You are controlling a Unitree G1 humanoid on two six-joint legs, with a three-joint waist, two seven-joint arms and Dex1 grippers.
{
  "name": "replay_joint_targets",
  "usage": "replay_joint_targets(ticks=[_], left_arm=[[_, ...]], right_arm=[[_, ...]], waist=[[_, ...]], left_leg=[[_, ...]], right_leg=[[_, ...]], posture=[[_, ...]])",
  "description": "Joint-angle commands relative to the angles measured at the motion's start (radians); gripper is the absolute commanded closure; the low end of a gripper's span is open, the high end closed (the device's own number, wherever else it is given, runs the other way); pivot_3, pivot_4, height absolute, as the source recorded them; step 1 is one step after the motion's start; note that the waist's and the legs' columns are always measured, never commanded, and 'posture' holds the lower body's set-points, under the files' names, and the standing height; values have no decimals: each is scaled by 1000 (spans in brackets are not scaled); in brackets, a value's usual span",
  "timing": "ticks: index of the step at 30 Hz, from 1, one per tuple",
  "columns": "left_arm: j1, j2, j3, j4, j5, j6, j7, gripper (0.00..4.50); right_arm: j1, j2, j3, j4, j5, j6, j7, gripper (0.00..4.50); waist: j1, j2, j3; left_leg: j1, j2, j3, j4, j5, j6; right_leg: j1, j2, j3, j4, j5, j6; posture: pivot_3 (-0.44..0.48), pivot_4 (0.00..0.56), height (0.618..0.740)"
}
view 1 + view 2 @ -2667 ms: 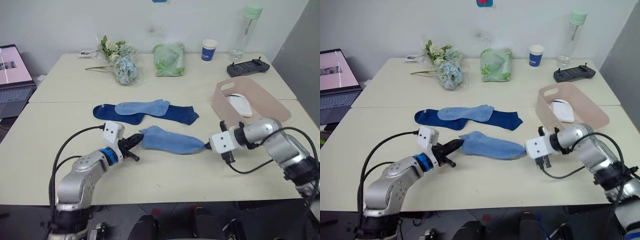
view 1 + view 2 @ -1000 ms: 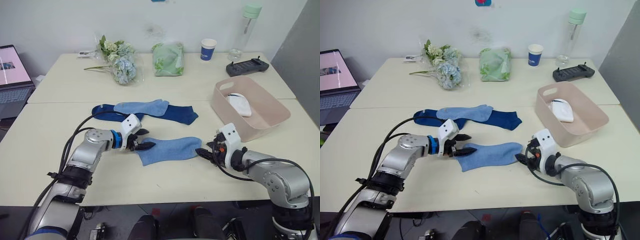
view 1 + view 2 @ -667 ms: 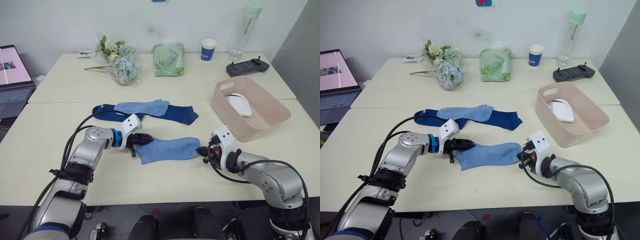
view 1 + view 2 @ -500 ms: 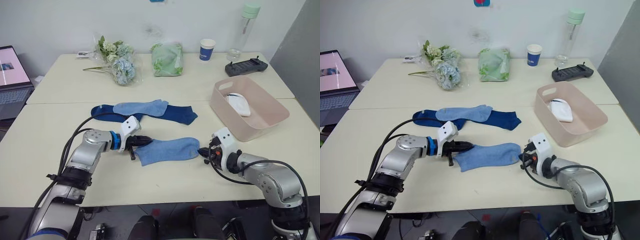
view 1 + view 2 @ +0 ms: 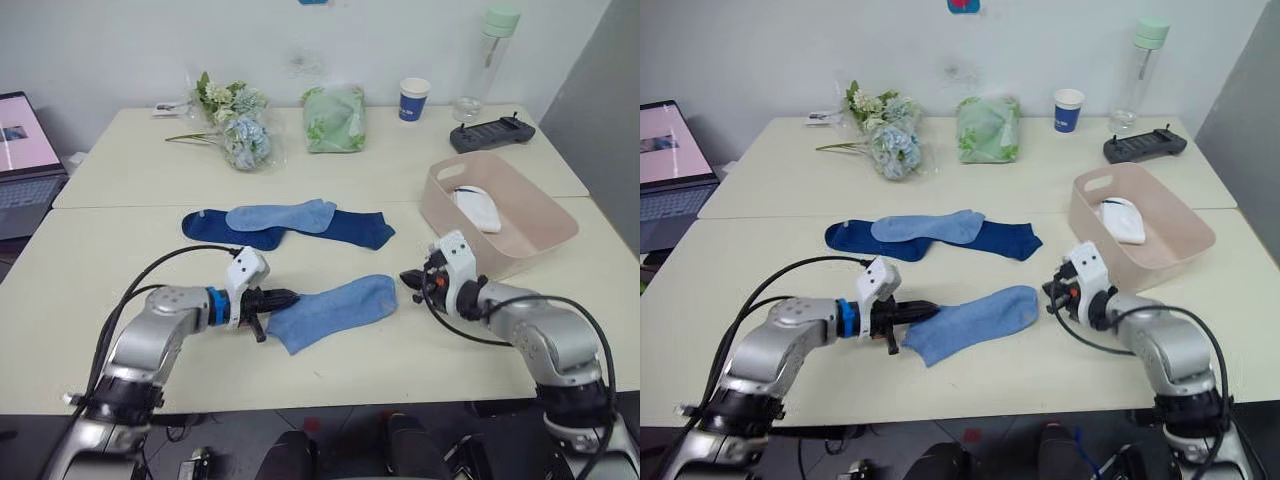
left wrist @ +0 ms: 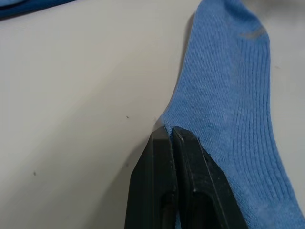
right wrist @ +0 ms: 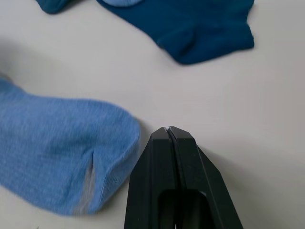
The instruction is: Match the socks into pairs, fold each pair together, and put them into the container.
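A light blue sock (image 5: 333, 311) is seen lying flat on the worktop (image 5: 400, 360) in the lower middle of the head views, set slantwise with one end toward the lower left and the other toward the upper right. Its lower-left end is pinched by the left pincer (image 5: 281, 297), whose two black fingers are pressed together on the sock's edge, as the left wrist view confirms (image 6: 170, 131). The right pincer (image 5: 410, 279) is placed just beside the sock's upper-right end, on the right of it; its fingers are pressed together on nothing, and in the right wrist view the tips (image 7: 168, 131) are seen on bare worktop, close to the sock's rounded end but apart from it. Above this sock, in the middle of the frame, a second light blue sock (image 5: 281, 215) is laid over two dark navy socks (image 5: 355, 229) that stretch out to either side of it. At the right of the frame the pale pink container (image 5: 520, 243) is set on the worktop, near the right pincer, with something white (image 5: 480, 210) lying inside it. Along the far edge of the worktop a bunch of flowers (image 5: 238, 129), a pale green bag (image 5: 334, 118), a blue paper cup (image 5: 413, 99), a clear bottle (image 5: 488, 62) and a black controller (image 5: 492, 133) are ranged from left to right.
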Motion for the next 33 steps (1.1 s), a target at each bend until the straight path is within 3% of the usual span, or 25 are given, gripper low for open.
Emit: replay_joint_targets(ticks=[1,2,5,10,16,22,25,30,33], left_arm=[[71,-6,37,-162,-38,52,86,4456],[89,-9,41,-184,-39,58,108,4456],[115,-31,59,-218,-60,85,170,4500],[159,-51,50,-268,-86,104,222,4500],[166,-51,38,-269,-97,98,245,4500],[137,-38,27,-247,-96,92,236,4500],[125,-33,30,-239,-102,94,236,4500],[126,-27,25,-240,-109,95,235,4500],[139,-25,31,-244,-112,96,243,4500]], right_arm=[[-53,-26,3,44,-20,-49,43,4500],[-57,-34,-3,41,-8,-39,59,4500],[-33,-53,-22,-16,18,1,72,3900],[37,-69,-36,-139,63,78,65,2242],[89,-17,-56,-213,89,155,-7,2242],[165,4,18,-255,59,143,-41,2242],[160,32,10,-236,53,130,-66,2831],[140,61,-2,-217,57,123,-79,4481],[129,57,-10,-211,58,122,-78,4481]], waist=[[3,0,0],[6,0,0],[13,0,0],[15,0,0],[10,0,0],[9,0,0],[9,0,0],[7,0,0],[7,0,0]], left_leg=[[0,0,0,0,0,0],[0,0,0,0,0,0],[0,0,0,0,0,0],[0,-1,0,0,0,0],[0,-1,0,0,0,0],[0,-1,0,0,0,0],[1,-2,0,0,0,0],[1,-2,0,0,0,0],[1,-2,0,0,0,0]], right_leg=[[0,0,0,0,0,0],[0,0,0,0,0,0],[1,-1,0,-1,0,0],[1,-1,0,-1,0,0],[1,0,0,0,0,0],[1,0,0,-1,0,0],[1,0,0,-1,0,0],[1,0,0,-1,0,0],[1,0,0,-1,0,0]], posture=[[0,150,740],[0,150,740],[0,150,740],[0,150,740],[0,150,740],[0,150,740],[0,150,740],[0,150,740],[0,150,740]])
